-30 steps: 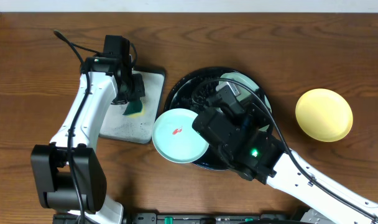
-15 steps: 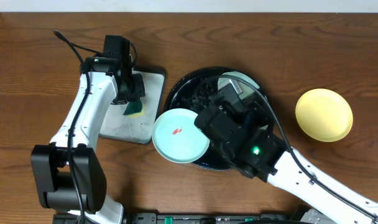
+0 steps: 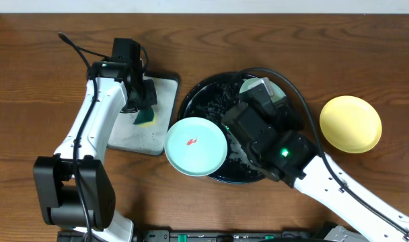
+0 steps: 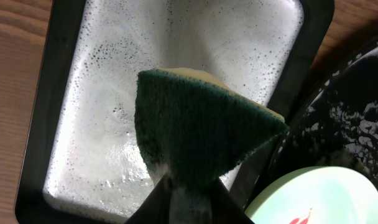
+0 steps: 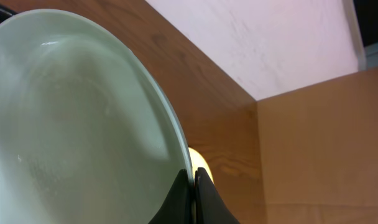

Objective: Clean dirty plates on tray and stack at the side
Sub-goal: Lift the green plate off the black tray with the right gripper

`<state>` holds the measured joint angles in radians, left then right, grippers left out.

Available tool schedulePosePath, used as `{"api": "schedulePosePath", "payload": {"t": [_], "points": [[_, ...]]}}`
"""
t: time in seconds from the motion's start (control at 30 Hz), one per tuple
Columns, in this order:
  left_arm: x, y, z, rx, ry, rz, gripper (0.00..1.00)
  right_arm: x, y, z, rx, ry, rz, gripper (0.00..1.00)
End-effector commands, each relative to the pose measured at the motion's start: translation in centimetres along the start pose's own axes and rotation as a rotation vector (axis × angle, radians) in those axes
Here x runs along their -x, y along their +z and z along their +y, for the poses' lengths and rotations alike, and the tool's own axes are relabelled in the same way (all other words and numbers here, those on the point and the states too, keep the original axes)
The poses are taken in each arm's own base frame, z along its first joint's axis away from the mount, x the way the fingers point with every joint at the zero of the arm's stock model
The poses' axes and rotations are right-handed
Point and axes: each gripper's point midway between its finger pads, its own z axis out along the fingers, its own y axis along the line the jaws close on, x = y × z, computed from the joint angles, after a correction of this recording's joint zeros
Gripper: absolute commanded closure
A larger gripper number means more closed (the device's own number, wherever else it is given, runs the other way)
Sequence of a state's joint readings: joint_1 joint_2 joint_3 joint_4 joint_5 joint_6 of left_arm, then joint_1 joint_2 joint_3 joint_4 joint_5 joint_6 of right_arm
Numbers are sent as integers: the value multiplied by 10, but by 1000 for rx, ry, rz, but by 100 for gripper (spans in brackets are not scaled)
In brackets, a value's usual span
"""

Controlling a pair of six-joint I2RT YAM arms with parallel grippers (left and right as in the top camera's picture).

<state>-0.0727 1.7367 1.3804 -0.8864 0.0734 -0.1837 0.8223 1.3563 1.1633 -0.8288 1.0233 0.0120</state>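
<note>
Overhead: left gripper [image 3: 144,102] clamped on a green-and-yellow sponge [image 3: 145,119] over the foamy sponge tray [image 3: 165,86]. A mint plate [image 3: 195,146] with a red smear overlaps the left rim of the black tray [image 3: 208,94]. Right gripper [image 3: 258,97] pinches the second mint plate [image 3: 264,86] by its rim, over the tray. Yellow plate [image 3: 350,124] sits on the tabletop [image 3: 305,47], right of the tray, apart from it.

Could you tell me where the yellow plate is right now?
In the overhead view, the yellow plate sits alone on the wooden table, just right of the black tray.
</note>
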Motion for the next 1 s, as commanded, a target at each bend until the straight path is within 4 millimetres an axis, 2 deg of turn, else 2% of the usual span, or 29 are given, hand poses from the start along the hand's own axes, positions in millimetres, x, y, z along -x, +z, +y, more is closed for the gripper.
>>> {"api": "schedulePosePath", "payload": {"t": [0.0,0.77,0.83,0.97], "points": [[-1,-1,1,-4,-9,2,84,5,0,-10,-8,75,-6,99],[-1,-1,1,-4,-9,2,84,4,0,-9,-8,65,-3,99],[-1,-1,1,-4,-9,2,84,3,0,-6,13,100,1,99],[-1,-1,1,-4,-9,2,84,-11,12,16,168,238,86,99]]}}
